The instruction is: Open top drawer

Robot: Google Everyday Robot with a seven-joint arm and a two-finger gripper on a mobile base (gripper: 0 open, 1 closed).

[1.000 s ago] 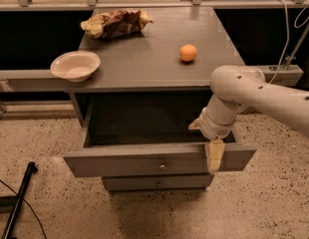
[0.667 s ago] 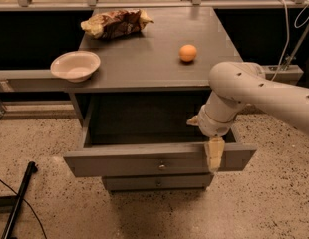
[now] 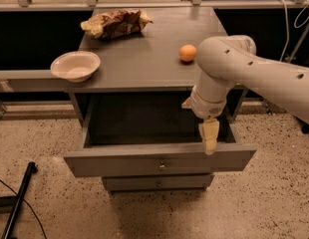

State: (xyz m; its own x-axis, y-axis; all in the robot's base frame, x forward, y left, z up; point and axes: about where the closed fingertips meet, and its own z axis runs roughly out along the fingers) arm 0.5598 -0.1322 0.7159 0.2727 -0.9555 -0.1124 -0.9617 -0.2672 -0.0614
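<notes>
The top drawer [image 3: 119,162] is a wide grey wooden drawer with a small round metal knob [image 3: 161,167] at the centre of its front. It stands pulled well out from under the grey table top, and its deep box looks dark and empty. My gripper [image 3: 210,138] hangs down from the cream arm [image 3: 254,73], which reaches in from the right. It sits over the right part of the drawer, just behind the top edge of the drawer front. It holds nothing that I can see.
On the grey table top [image 3: 144,59] are a cream bowl [image 3: 75,65] at the front left, a crumpled snack bag [image 3: 116,23] at the back and an orange [image 3: 188,53] near the arm. A narrower grey drawer [image 3: 157,183] sits below. A black rod [image 3: 17,203] lies on the floor at left.
My gripper has risen a little and shifted slightly left, from low against the drawer front's top edge to less far down over it. The drawer has stayed pulled out.
</notes>
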